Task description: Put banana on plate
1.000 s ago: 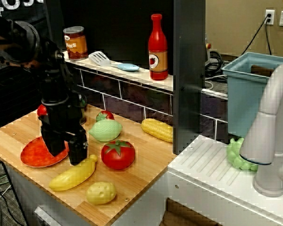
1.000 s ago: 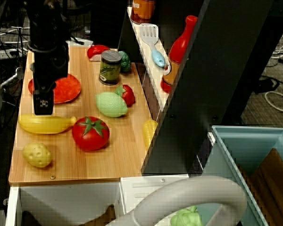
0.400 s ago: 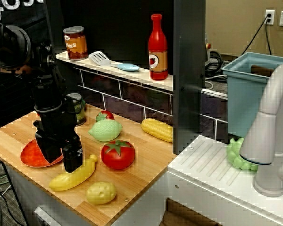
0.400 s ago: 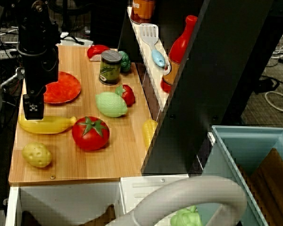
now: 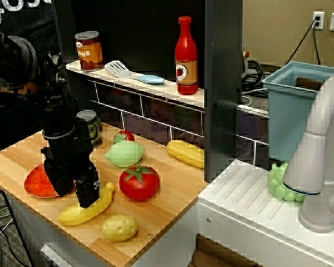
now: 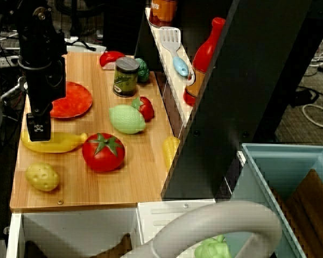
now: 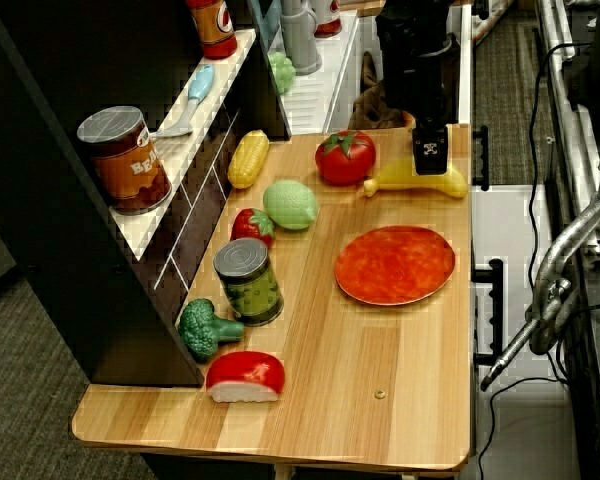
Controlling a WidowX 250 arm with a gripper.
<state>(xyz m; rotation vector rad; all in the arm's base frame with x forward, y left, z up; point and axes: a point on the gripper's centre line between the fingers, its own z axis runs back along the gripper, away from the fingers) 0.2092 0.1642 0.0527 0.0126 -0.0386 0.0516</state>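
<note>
Gripper (image 7: 430, 165) hangs straight down over the middle of the banana (image 7: 417, 182), low enough to look in contact, though whether its jaws stand apart or pinched I cannot tell from any view. Its vertical approach suits a pinch across the fruit's narrow width. Largest nearby, the wooden counter (image 7: 310, 380) carries the red-orange plate (image 7: 395, 264), bare and just beside the banana. A tomato (image 7: 346, 157) sits near the banana's stem end, crowding that side.

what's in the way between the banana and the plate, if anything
Nothing visible. The banana lies on bare wood just beside the plate, with only the gripper down over it. The tomato sits off to the side.
</note>
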